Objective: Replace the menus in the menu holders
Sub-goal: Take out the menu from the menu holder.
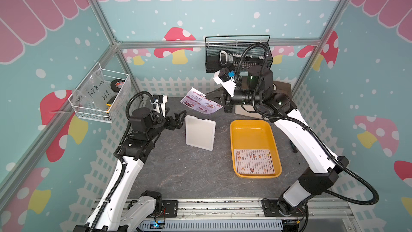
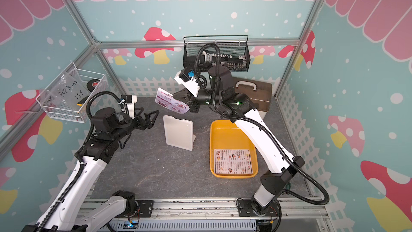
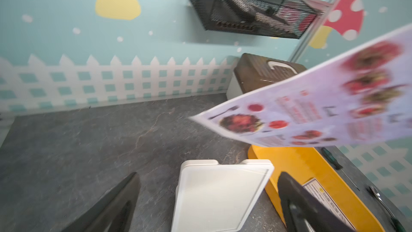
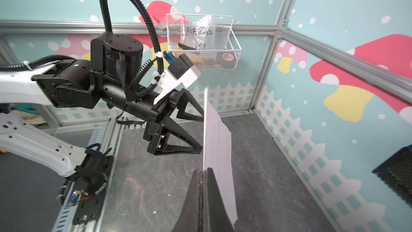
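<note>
Right end effector [image 4: 204, 171] clamped the Special Menu [image 1: 197, 103] aloft; left end effector [image 1: 179, 119] gaped empty, apparently beside the menu holder [image 1: 199, 133].

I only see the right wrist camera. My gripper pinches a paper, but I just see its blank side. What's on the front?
Observer: It's the pinkish Special Menu, red heading and food photos, in the shut right gripper.
Operator: Where's the holder?
Observer: The white menu holder stands upright on the table, between the open left gripper and a yellow tray.
Operator: Where's the other menu?
Observer: The Dim Sum Inn menu lies flat in that tray.
</note>
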`<move>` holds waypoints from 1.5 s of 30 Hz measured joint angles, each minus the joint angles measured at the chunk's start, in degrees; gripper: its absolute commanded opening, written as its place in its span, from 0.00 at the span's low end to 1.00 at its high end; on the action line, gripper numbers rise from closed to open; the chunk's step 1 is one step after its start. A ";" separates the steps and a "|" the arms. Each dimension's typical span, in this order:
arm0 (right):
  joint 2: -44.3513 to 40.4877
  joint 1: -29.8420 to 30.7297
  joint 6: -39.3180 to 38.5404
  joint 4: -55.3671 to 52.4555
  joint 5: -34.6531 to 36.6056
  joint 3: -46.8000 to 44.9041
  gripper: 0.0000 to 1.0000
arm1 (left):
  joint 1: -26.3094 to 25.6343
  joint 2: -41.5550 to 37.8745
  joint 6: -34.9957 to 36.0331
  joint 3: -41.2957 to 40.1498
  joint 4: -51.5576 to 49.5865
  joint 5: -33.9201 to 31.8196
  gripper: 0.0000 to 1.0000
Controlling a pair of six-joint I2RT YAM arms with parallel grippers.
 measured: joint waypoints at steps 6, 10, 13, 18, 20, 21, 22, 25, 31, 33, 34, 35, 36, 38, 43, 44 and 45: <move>0.33 0.04 2.34 -0.66 -2.43 -6.78 0.00 | 0.52 -0.68 7.50 4.33 -4.72 10.75 0.99; 1.40 0.07 2.54 -1.75 -3.32 -8.04 0.00 | 0.50 1.51 10.27 5.53 -7.23 16.15 0.99; 1.68 0.20 2.51 -1.92 -4.33 -8.13 0.00 | 0.42 4.90 11.65 5.64 -8.79 18.88 0.98; 1.68 0.55 2.49 -1.92 -5.05 -9.05 0.00 | 0.28 10.21 12.74 5.92 -10.91 20.70 0.97; 1.68 0.55 2.47 -1.95 -5.20 -9.42 0.00 | 0.28 11.08 13.18 5.97 -11.15 20.70 0.96; 1.68 0.55 2.45 -1.92 -5.18 -9.46 0.00 | 0.28 11.32 13.38 6.12 -11.30 20.74 0.94; 1.70 0.55 2.43 -1.92 -5.11 -9.49 0.00 | 0.28 11.56 13.55 6.54 -11.61 21.05 0.91; 1.73 0.55 2.29 -1.90 -4.52 -9.49 0.00 | 0.22 12.17 13.73 8.02 -11.87 22.97 0.78; 3.58 0.55 1.86 -1.99 -2.45 -9.09 0.00 | -0.09 12.57 13.92 8.74 -13.49 26.88 0.53; 4.37 0.52 1.42 -2.34 -1.27 -8.94 0.00 | -0.09 13.00 14.01 8.92 -14.19 27.08 0.53; 4.76 0.52 1.11 -2.78 -0.48 -8.76 0.00 | -0.09 13.27 14.01 9.01 -14.56 27.06 0.52; 5.11 0.55 0.76 -3.26 0.26 -8.52 0.00 | -0.09 13.51 14.03 9.07 -14.95 26.99 0.49; 5.35 0.52 0.50 -3.58 0.85 -8.31 0.00 | -0.09 13.64 14.05 9.11 -15.23 26.93 0.49; 5.77 0.52 -0.24 -4.28 2.36 -7.78 0.00 | -0.09 13.73 14.08 9.14 -15.82 26.82 0.43; 6.80 0.52 -1.16 -4.92 3.74 -6.49 0.00 | -0.09 13.73 14.21 9.14 -16.26 26.86 0.21; 6.99 0.52 -1.22 -4.94 3.78 -6.34 0.00 | -0.09 13.73 14.05 9.14 -16.28 26.88 0.20; 7.19 0.52 -1.38 -4.90 3.85 -6.23 0.00 | -0.09 13.73 14.03 9.14 -16.31 26.86 0.18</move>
